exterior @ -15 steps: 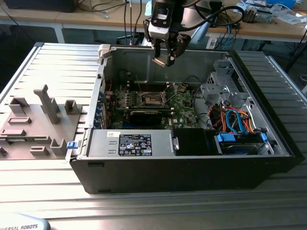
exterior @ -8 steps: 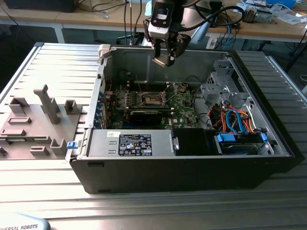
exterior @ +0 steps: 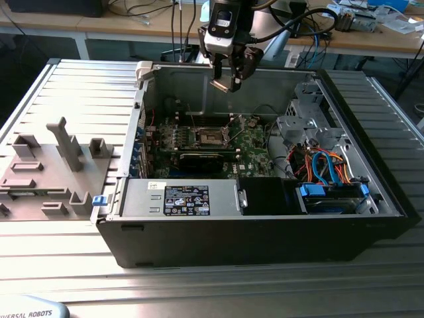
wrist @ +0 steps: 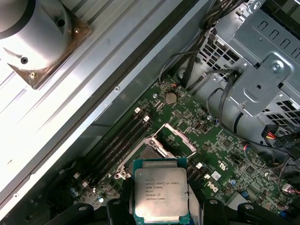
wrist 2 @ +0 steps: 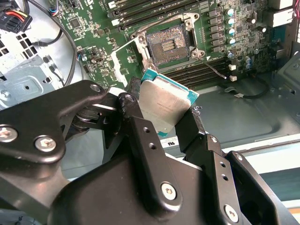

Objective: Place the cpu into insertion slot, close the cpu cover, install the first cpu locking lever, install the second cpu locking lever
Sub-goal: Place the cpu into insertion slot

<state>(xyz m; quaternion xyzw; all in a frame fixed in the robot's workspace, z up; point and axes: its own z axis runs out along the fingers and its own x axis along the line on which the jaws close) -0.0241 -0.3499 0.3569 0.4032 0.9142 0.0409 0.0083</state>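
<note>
My gripper (exterior: 226, 82) hangs above the open computer case (exterior: 265, 232), over its back wall, shut on the cpu (exterior: 220, 85). In both wrist views the cpu (wrist 2: 165, 104) (wrist: 161, 194) is a flat square chip with a dull silver top and a teal edge, clamped between two black fingers (wrist 2: 136, 117). The insertion slot (exterior: 211, 137) (wrist 2: 168, 43) is a dark square socket with a silver rim on the green motherboard, below and apart from the chip. Beside the socket the cpu cover (wrist 2: 123, 58) (wrist: 174, 137), a silver frame plate, stands swung open.
Long memory slots (wrist 2: 140, 9) flank the socket. A long black card (exterior: 202, 161) lies in front of it. A power supply (exterior: 179, 197), a metal drive cage (exterior: 311, 122) and coloured cables (exterior: 328, 165) crowd the case. A grey fixture tray (exterior: 53, 165) sits at the exterior view's left.
</note>
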